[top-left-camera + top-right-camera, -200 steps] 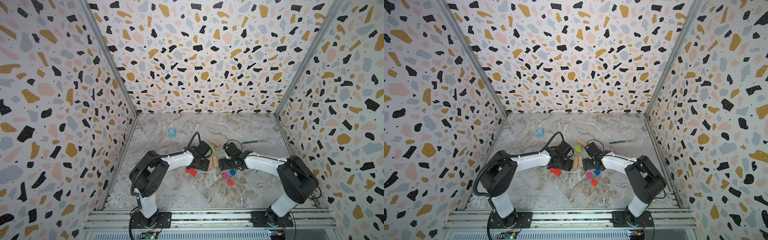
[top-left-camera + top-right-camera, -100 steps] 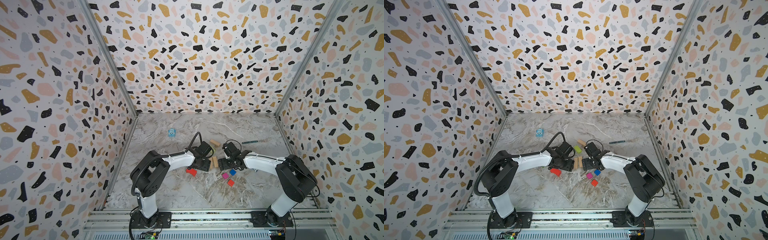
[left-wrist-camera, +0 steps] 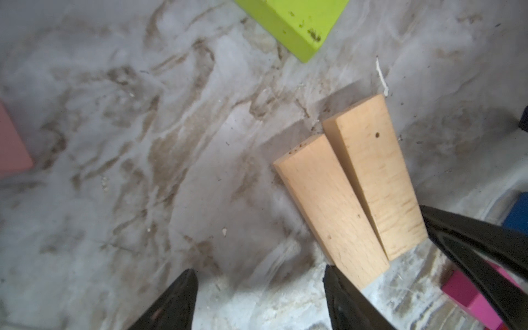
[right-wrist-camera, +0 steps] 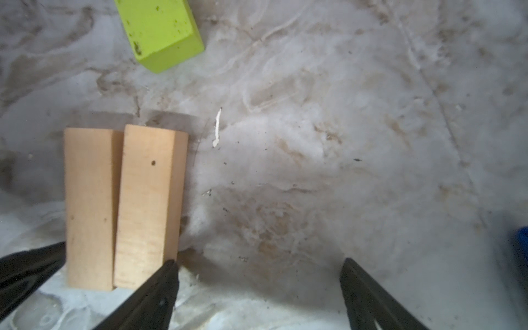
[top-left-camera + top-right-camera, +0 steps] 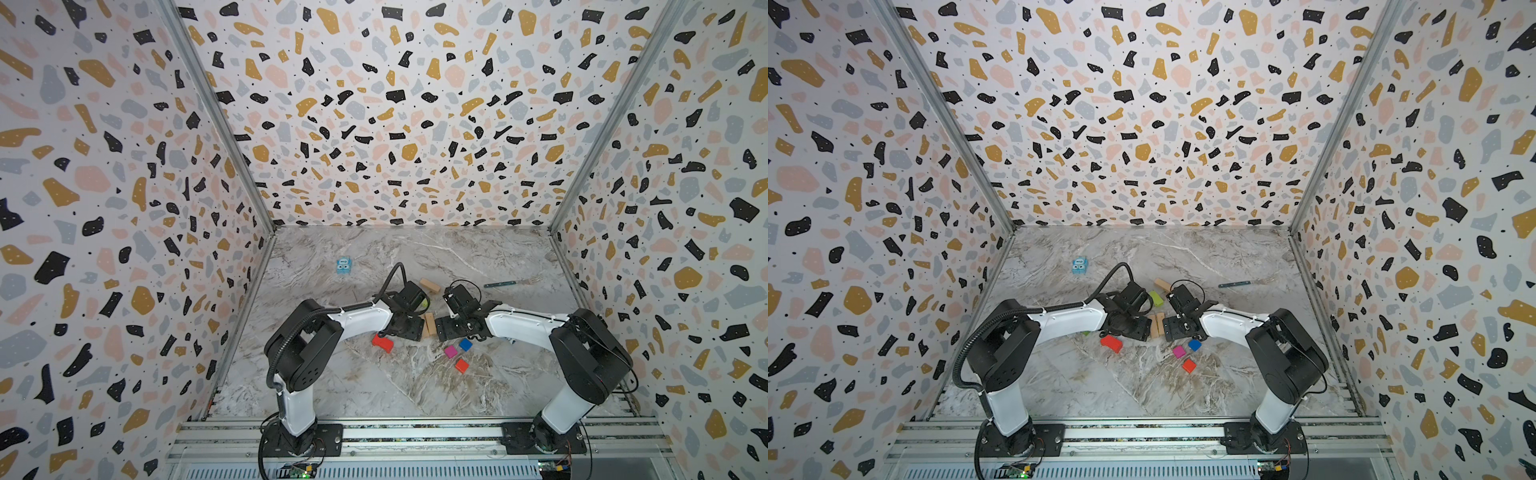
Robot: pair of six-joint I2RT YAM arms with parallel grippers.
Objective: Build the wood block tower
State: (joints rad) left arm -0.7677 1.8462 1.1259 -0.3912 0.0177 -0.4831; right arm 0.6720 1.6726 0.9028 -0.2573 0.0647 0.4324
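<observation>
Tan wood sits mid-bench: two plain tan wooden oblongs (image 5: 429,325) lie flat on the marble-patterned bench (image 5: 374,395), their long sides touching and their ends slightly staggered. My left claw (image 3: 258,283) stands partly open with nothing between its fingers. One fingertip is right at the near end of the left oblong, though I cannot tell whether it touches. My right claw (image 4: 258,264) is spread wide and also empty, with one fingertip at the near corner of the right oblong.

A lime-green wooden oblong (image 5: 1156,298) lies just beyond the pair, and a third tan wooden oblong (image 5: 429,285) lies farther back. A red wooden oblong (image 5: 382,343) lies near-left of the pair, beside my left arm. To the near right sit a blue wooden cube (image 5: 465,344), a magenta wooden cube (image 5: 450,352) and an orange-red wooden cube (image 5: 461,365), each resting apart on the bench. The edge of a pink wooden block (image 3: 11,143) shows in the left wrist view. A pale blue box with cartoon eyes (image 5: 344,266) sits far left.
</observation>
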